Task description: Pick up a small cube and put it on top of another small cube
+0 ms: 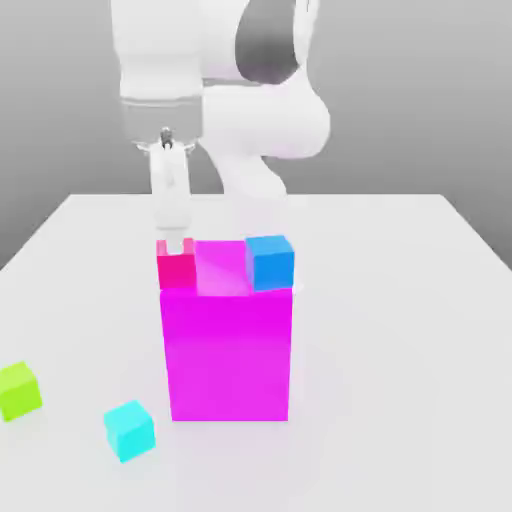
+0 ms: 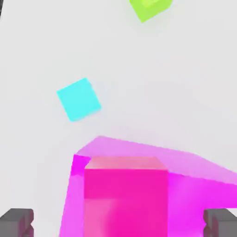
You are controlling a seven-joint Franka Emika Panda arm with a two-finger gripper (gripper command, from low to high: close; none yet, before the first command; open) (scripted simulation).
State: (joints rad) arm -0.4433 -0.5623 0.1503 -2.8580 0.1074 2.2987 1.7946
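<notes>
Cyan cube (image 1: 129, 430) nearest you, on the table in front of the magenta block (image 1: 229, 355); green cube (image 1: 19, 390) beyond it, well off that block. Red cube (image 1: 176, 266) and blue cube (image 1: 270, 262) sit raised on the block's top, apart. Your gripper (image 1: 175, 243) hangs vertical over red, fingers spread wide, straddling, not clamped.

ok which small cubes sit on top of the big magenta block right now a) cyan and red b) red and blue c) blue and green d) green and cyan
b: the small red cube and small blue cube rest on the tall magenta block, while the cyan cube and lime green cube lie on the white table.
</notes>
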